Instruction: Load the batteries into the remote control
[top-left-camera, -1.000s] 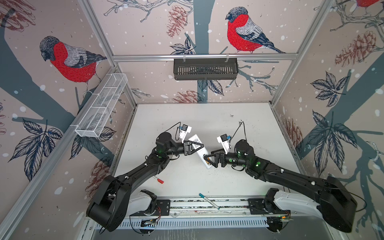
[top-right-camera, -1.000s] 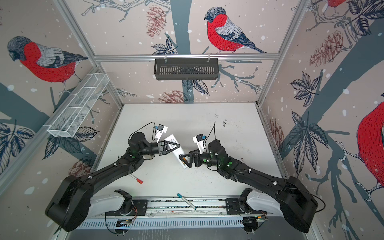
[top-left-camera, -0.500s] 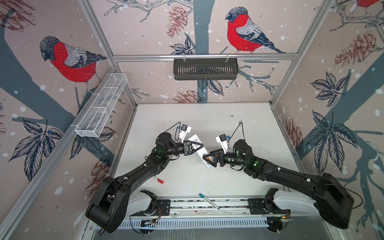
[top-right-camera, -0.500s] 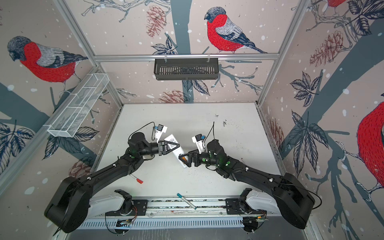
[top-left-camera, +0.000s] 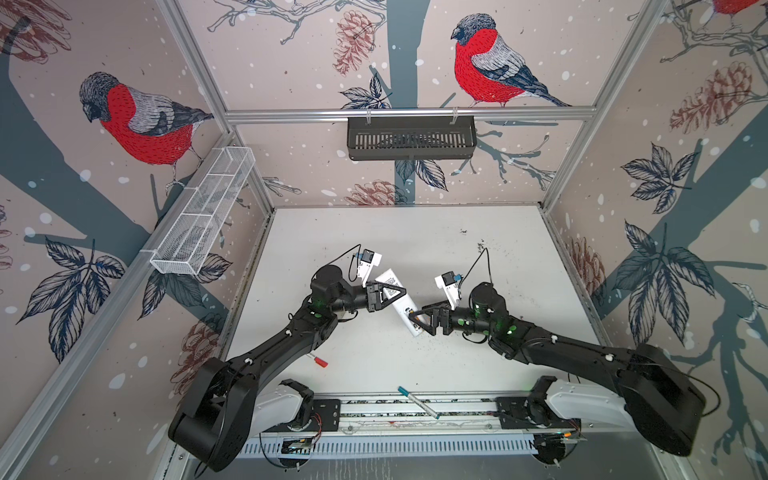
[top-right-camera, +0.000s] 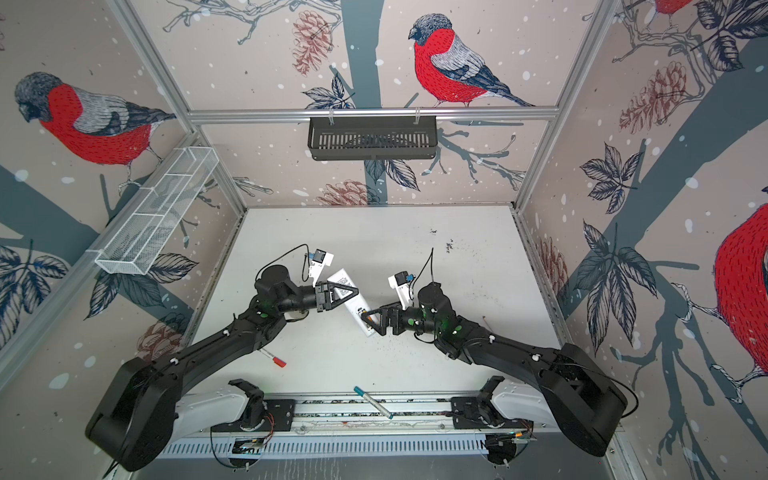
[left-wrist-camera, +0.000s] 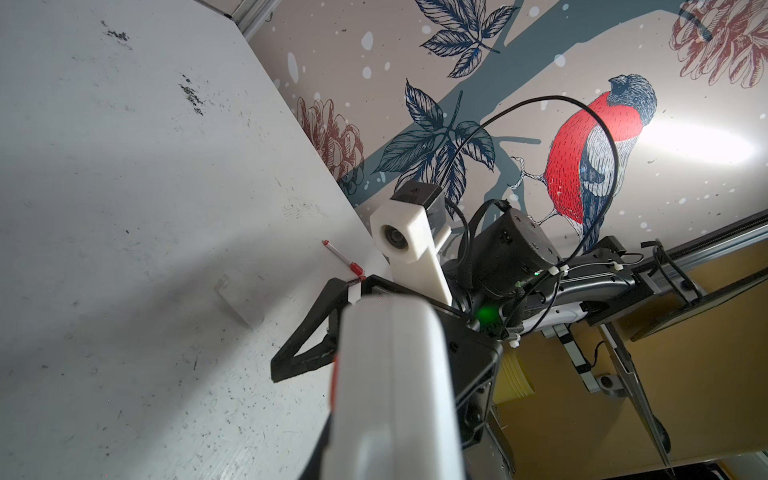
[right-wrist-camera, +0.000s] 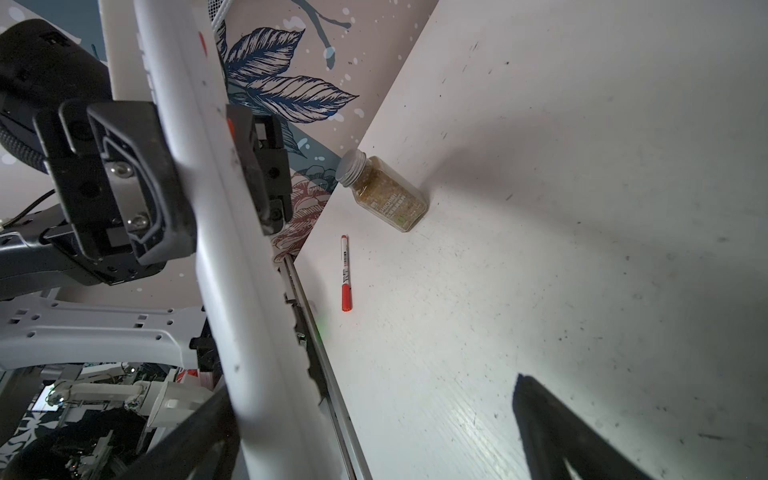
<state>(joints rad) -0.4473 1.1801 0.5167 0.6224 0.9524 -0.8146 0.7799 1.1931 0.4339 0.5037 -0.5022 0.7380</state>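
The white remote control (top-left-camera: 400, 300) (top-right-camera: 352, 304) hangs slanted above the table, its plain back with a QR-like label facing up. My left gripper (top-left-camera: 390, 291) (top-right-camera: 341, 293) (left-wrist-camera: 390, 465) is shut on its upper half. My right gripper (top-left-camera: 419, 323) (top-right-camera: 372, 322) (right-wrist-camera: 374, 436) is open, its fingers (right-wrist-camera: 561, 436) on either side of the remote's lower end. The remote (right-wrist-camera: 232, 291) lies close to one finger. A small orange bit (top-left-camera: 409, 310), like a battery, shows in the remote's lower half. I cannot tell how many batteries are there.
A red-capped marker (top-left-camera: 318, 360) (right-wrist-camera: 345, 274) lies at the front left. A teal-capped pen (top-left-camera: 417, 402) rests on the front rail. A spice jar (right-wrist-camera: 382, 193) lies by the left wall. Another red-capped marker (left-wrist-camera: 340, 257) and a small white flat piece (left-wrist-camera: 239, 299) lie on the table.
My right gripper has sunk slightly at the remote's lower end. The left gripper and the remote have stayed put.
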